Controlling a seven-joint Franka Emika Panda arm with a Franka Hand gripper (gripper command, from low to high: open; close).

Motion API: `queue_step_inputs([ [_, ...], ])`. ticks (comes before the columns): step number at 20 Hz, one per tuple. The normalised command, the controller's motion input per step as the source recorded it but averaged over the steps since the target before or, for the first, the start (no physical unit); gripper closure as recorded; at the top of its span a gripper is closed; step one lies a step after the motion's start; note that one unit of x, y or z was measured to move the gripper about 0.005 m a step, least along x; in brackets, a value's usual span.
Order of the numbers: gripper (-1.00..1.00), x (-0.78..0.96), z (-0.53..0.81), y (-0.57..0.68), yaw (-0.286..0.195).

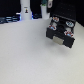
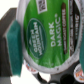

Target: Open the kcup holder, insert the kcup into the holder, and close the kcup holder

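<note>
Fills most of the wrist frame: green foil top of the kcup [image 2: 44,35], clamped against a teal finger pad [image 2: 12,47] at the frame's left edge, so gripper [image 2: 40,47] grasping it. In the exterior view: kcup holder [image 1: 61,35] at right of centre on the pale table [image 1: 25,57], tray pulled out, possibly a few pods in its slots, too blurred to count

kcup [image 2: 47,40] green lid, "Green Mountain", "Dark Magic"
</note>
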Motion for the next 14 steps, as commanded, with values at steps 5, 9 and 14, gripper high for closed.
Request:
queue_step_inputs([
  [5,1.0,0.44,0.43,0.68,0.042],
  [9,1.0,0.31,0.11,0.66,0.069],
  [14,1.0,0.2,0.01,0.64,0.101],
])
